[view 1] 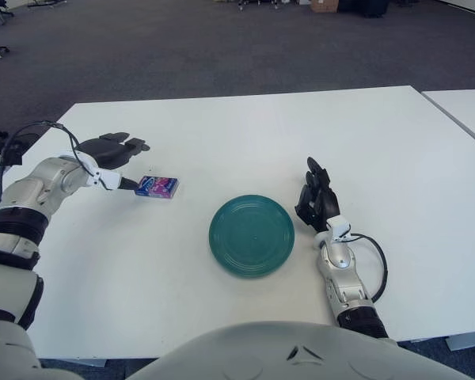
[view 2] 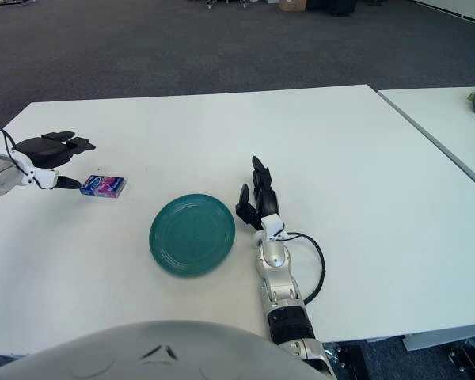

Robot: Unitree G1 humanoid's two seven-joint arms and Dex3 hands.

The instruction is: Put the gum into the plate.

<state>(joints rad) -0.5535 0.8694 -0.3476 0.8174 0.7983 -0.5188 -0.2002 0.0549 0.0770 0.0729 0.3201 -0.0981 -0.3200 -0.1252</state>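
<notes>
Reaching for the gum pack (view 1: pixel 157 187) is clearly the step in hand. The left hand (view 1: pixel 111 155) sits just left of the pack with fingers spread wide, thumb tip low near its left end, gripping nothing so far. The pack lies flat on the white table (view 1: pixel 245 127), well apart from the green plate (view 1: pixel 252 237) over to its right. The right hand (view 1: pixel 317 203) is idle just right of the plate, fingers loose and empty. My guess for what's next: close on the pack, lift it, and carry it right over the plate.
</notes>
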